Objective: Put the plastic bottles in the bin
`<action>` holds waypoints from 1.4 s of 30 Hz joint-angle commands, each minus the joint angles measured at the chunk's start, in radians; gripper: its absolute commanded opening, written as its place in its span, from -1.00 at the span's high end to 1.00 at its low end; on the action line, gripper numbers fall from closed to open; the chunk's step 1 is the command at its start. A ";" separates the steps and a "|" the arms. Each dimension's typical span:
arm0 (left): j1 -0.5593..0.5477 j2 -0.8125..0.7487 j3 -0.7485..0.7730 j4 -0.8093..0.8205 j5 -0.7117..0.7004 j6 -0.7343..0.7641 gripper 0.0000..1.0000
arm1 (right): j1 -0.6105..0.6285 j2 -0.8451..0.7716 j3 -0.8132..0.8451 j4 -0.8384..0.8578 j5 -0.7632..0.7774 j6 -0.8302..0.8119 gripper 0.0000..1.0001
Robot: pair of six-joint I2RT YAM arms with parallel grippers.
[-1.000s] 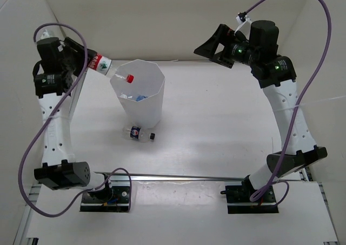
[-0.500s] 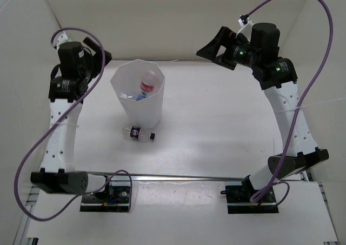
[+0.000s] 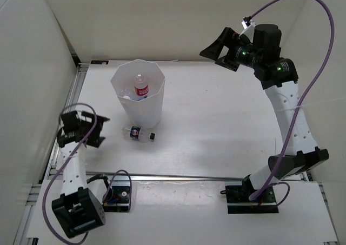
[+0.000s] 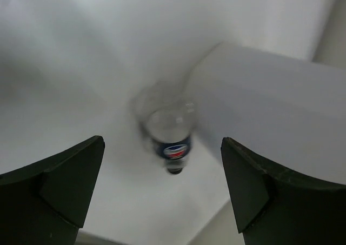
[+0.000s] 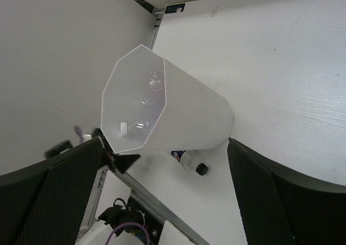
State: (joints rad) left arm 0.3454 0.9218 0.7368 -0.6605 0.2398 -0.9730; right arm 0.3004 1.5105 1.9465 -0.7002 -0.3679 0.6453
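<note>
The white faceted bin stands left of the table's middle. Inside it a red-labelled bottle lies on top of other bottles, one with some blue. A short dark-labelled bottle with a black cap lies on the table just in front of the bin. My left gripper is low at the near left, open and empty. In the left wrist view its fingers frame that bottle, blurred and cap toward me. My right gripper hovers high at the far right, open and empty.
In the right wrist view the bin shows its open mouth, with the lying bottle below it. White walls close in the table on the left and back. A metal rail runs along the near edge, by the arm bases.
The left gripper opened over the bin and the red-labelled bottle dropped in. The left arm then swung down to the near left of the table. The right arm barely moved.
</note>
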 commanded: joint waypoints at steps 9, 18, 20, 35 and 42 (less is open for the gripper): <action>0.053 -0.116 -0.372 0.289 0.365 0.128 -1.00 | -0.007 -0.039 -0.015 0.048 -0.045 0.005 -1.00; 0.053 -0.097 -0.450 0.384 0.346 0.106 -1.00 | -0.007 -0.039 -0.035 0.057 -0.065 0.005 -1.00; 0.053 -0.052 -0.450 0.418 0.335 0.094 -1.00 | -0.007 -0.039 -0.035 0.057 -0.074 0.005 -1.00; -0.082 0.206 -0.315 0.506 0.230 0.053 -1.00 | -0.007 -0.049 -0.046 0.057 -0.056 -0.013 -1.00; -0.103 0.291 -0.283 0.539 0.219 0.043 -1.00 | -0.007 -0.067 -0.046 0.048 -0.034 -0.032 -1.00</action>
State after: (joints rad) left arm 0.2588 1.1873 0.4076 -0.1631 0.4725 -0.9253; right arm 0.2958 1.4899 1.9007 -0.6800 -0.4168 0.6422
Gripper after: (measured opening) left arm 0.999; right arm 0.998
